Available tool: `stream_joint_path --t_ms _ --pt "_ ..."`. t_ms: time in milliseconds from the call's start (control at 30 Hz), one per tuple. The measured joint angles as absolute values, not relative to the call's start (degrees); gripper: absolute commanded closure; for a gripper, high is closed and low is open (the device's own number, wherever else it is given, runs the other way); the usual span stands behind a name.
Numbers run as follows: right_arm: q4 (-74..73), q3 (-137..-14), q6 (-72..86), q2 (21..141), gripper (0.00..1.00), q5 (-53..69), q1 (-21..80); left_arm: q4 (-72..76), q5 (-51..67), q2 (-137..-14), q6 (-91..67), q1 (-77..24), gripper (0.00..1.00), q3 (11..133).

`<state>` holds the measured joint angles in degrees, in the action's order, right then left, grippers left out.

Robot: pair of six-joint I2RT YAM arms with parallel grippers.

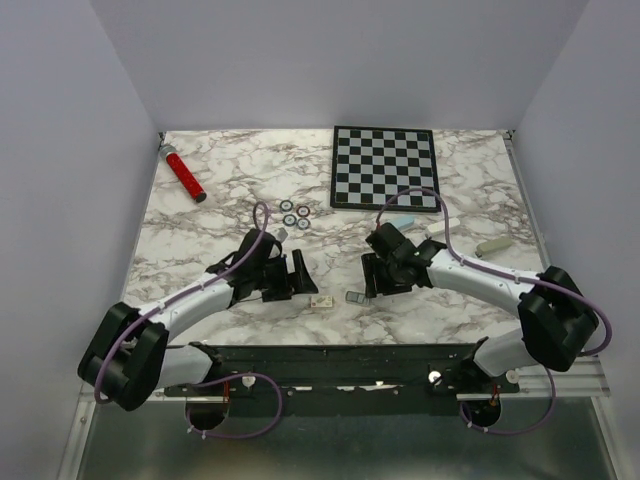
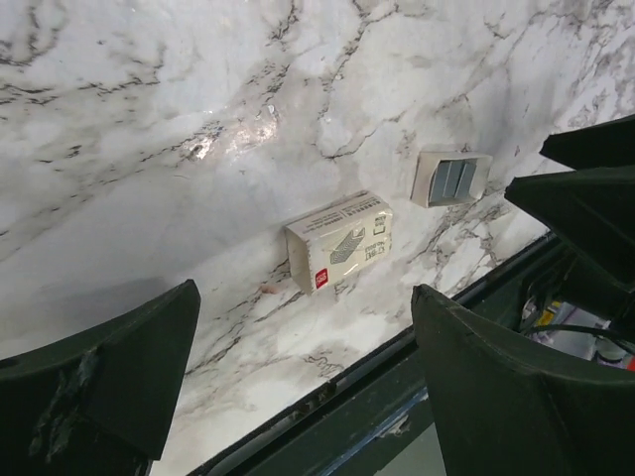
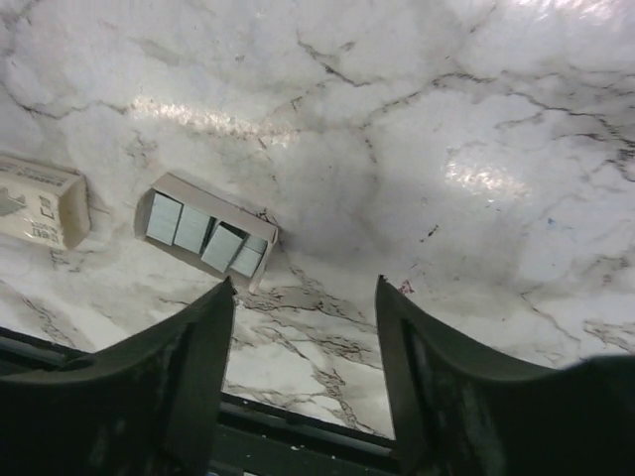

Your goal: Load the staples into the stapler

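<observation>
Staples (image 3: 203, 233): left of centre in right-wrist frame, flat on marble table (image 3: 446, 119), near cream box (image 3: 40, 203). Judged light, thin, brittle, apt to slide; pinch across long edges. Right gripper (image 3: 303, 288) wide open, empty. Left gripper (image 2: 303, 302) same.

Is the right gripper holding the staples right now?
No, the right gripper is open and empty; the staples lie apart from it.

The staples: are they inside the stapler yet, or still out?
Still out. The staples lie on the marble table beside the small cream box; the stapler lies well apart from them.
</observation>
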<state>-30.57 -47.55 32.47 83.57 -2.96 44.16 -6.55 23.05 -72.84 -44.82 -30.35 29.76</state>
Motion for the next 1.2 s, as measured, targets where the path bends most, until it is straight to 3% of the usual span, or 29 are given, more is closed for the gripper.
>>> stream_joint_path --t_ms 33,67,167,467,833,1033,1200 --pt "-31.5 -48.2 32.4 83.1 0.24 -3.8 44.2 -8.3 21.8 -71.6 -44.2 -30.3 0.04 30.2" --pt "-32.8 -49.5 32.1 82.7 0.13 -4.9 44.1 -10.4 20.6 -70.0 -43.4 -30.3 0.02 30.8" --pt "-35.0 -53.0 31.8 82.4 0.0 -8.1 43.5 -15.6 16.4 -65.8 -40.7 -30.3 0.01 33.8" --pt "-38.8 -64.6 33.1 84.9 0.0 -18.7 34.6 -23.0 3.4 -52.1 -27.9 -30.3 0.01 41.4" --pt "-42.5 -80.6 41.6 102.8 0.01 -22.1 29.9 -23.5 -7.6 -46.0 -20.4 -30.3 0.01 40.4" --pt "-45.7 -85.3 46.8 110.1 0.11 -24.2 29.5 -23.5 -8.6 -45.3 -19.6 -30.3 0.01 40.4" --pt "-47.5 -86.4 49.6 112.7 0.28 -25.3 29.3 -23.5 -9.5 -43.9 -19.3 -30.3 0.01 40.4"
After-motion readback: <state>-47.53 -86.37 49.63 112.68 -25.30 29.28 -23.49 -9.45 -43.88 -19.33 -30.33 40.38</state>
